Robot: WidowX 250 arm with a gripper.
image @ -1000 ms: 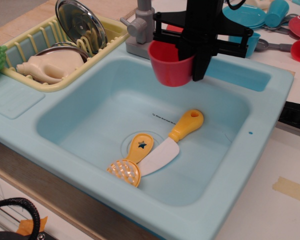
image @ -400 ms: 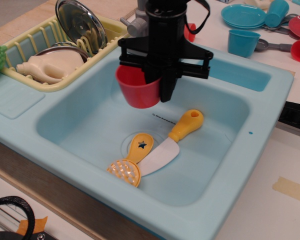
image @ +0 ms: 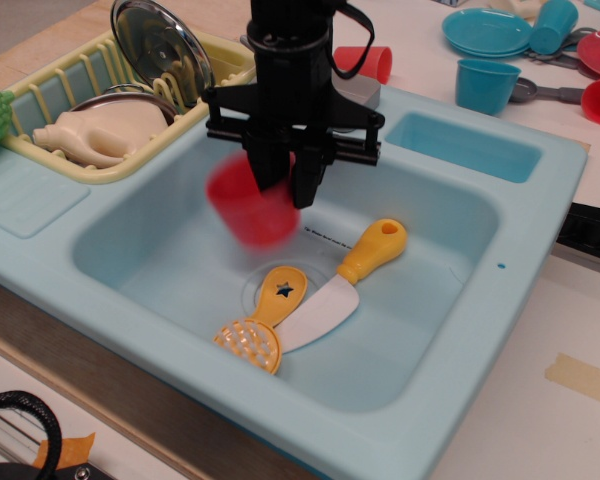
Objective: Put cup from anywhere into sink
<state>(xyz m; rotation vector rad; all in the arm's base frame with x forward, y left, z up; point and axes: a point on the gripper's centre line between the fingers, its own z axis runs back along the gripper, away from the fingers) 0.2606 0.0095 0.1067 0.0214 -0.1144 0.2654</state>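
The red cup (image: 248,212) is a blurred shape inside the light-blue sink (image: 540,200), above the left part of the basin floor and just below my gripper. My black gripper (image: 285,180) hangs over the basin, and its outline is sharp. Its fingers (image: 306,180) stand slightly apart with the cup's rim beside them. The cup looks loose from the fingers and its handle cannot be made out. The arm hides most of the grey faucet (image: 362,92).
A yellow-handled toy knife (image: 345,282) and a yellow strainer spoon (image: 260,325) lie on the basin floor. The yellow dish rack (image: 90,165) with a lid (image: 160,45) stands to the left. A small red cup (image: 365,62), teal cup (image: 485,85) and teal plate (image: 485,30) sit behind.
The gripper has carried the cup left and down from the faucet into the basin. The cup, gripped and sharp before, is now blurred and lower beneath the fingers.
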